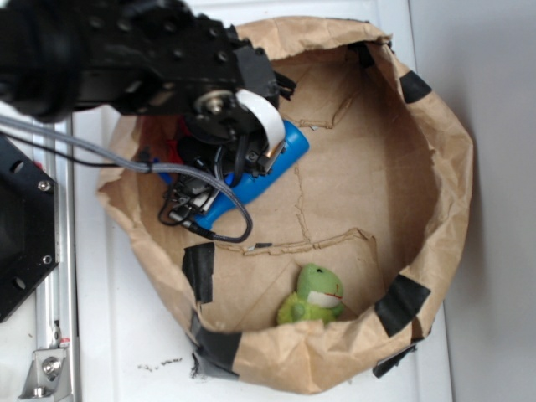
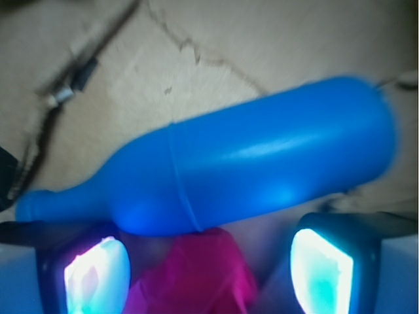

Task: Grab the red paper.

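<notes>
In the wrist view the red paper (image 2: 196, 275) lies between my two fingers, looking pinkish red, with gaps on both sides. My gripper (image 2: 209, 275) is open around it, and neither pad touches it. A blue plastic bottle (image 2: 229, 163) lies on its side just beyond the paper, touching its far edge. In the exterior view the arm covers the left part of the brown paper bag (image 1: 435, 151), and only a sliver of red paper (image 1: 172, 149) shows beside the arm. The blue bottle (image 1: 251, 180) lies partly under the wrist. The fingers themselves are hidden there.
A green plush frog (image 1: 314, 297) sits at the bag's near wall. The bag's rolled walls, patched with black tape (image 1: 402, 303), ring the workspace. A grey cable (image 1: 109, 155) loops over the bag's left rim. A metal rail (image 1: 50, 276) runs along the left.
</notes>
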Available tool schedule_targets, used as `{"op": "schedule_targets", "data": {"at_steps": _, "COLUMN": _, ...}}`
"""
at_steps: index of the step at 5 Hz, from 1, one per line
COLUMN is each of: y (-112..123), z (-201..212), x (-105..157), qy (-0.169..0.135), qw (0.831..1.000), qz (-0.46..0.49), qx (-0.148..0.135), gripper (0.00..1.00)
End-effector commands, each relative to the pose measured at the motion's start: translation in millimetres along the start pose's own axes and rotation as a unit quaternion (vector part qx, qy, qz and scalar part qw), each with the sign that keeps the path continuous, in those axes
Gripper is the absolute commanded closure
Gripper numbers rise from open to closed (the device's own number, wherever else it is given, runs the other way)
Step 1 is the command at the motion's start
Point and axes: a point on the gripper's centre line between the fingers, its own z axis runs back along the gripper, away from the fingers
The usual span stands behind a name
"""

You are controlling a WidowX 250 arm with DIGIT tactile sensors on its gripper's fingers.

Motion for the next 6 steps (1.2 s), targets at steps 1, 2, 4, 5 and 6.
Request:
{"op": "schedule_targets", "data": {"at_steps": 1, "y": 4.4, "z": -19.3, "x": 2.2, "qy": 0.008, "qw": 1.000, "qz": -0.015, "qx": 0.007, "gripper": 0.00}}
{"op": "schedule_targets", "data": {"at_steps": 2, "y": 2.8, "z": -18.4, "x": 3.1, "qy": 0.007, "qw": 1.000, "qz": -0.017, "qx": 0.010, "gripper": 0.00}}
{"op": "schedule_targets", "data": {"at_steps": 4, "y": 0.1, "z": -19.0, "x": 2.2, "qy": 0.011, "qw": 1.000, "qz": -0.003, "qx": 0.010, "gripper": 1.00}}
{"op": "schedule_targets", "data": {"at_steps": 5, "y": 1.1, "z": -15.5, "x": 1.8, "qy": 0.010, "qw": 1.000, "qz": -0.001, "qx": 0.019, "gripper": 1.00}}
{"op": "schedule_targets", "data": {"at_steps": 6, "y": 0.5, "z": -13.0, "x": 1.6, "qy": 0.008, "qw": 1.000, "qz": 0.003, "qx": 0.022, "gripper": 1.00}}
